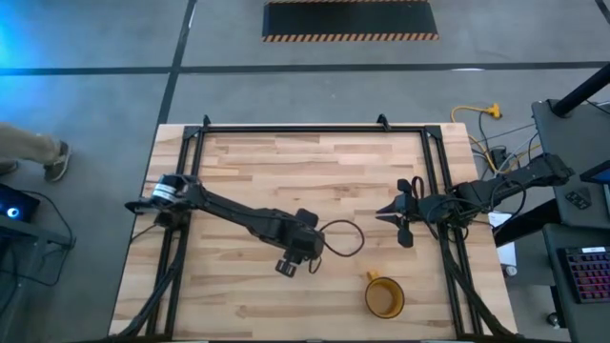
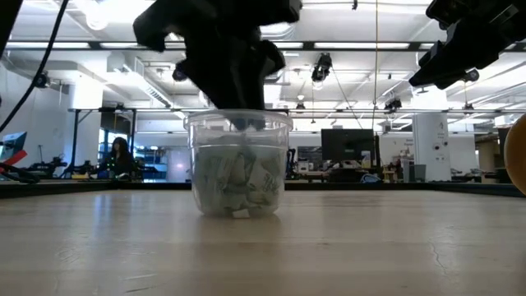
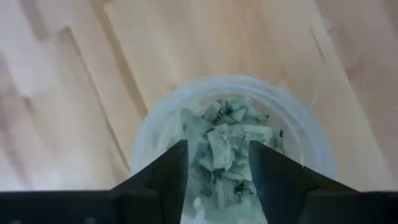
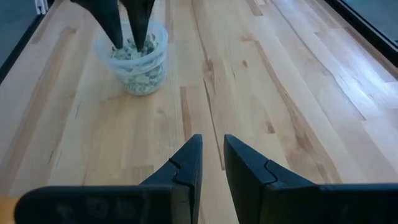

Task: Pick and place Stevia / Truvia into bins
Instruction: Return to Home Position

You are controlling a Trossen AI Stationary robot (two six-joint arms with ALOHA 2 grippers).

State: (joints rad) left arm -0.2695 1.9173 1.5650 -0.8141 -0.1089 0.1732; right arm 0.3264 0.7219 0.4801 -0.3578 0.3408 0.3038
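The clear plastic cup point(image 2: 238, 164) stands on its base mid-table, hidden in the high view beneath my left gripper. It is filled with pale green and white sachets point(image 3: 224, 137), also seen through its wall point(image 4: 134, 62). My left gripper point(image 3: 217, 171) is open and points straight down, with its fingertips point(image 4: 118, 40) just inside the cup's mouth above the pile. Whether they touch the sachets, I cannot tell. My right gripper point(image 4: 212, 155) hovers near the table's right edge point(image 1: 383, 214), facing the cup, its fingers a narrow gap apart and empty.
An amber-orange mug point(image 1: 384, 297) stands near the table's near edge, to the right of the cup; its side shows at the low view's right border point(image 2: 519, 156). A black frame rail point(image 1: 315, 129) runs along the far edge. Bare wood lies between cup and right gripper.
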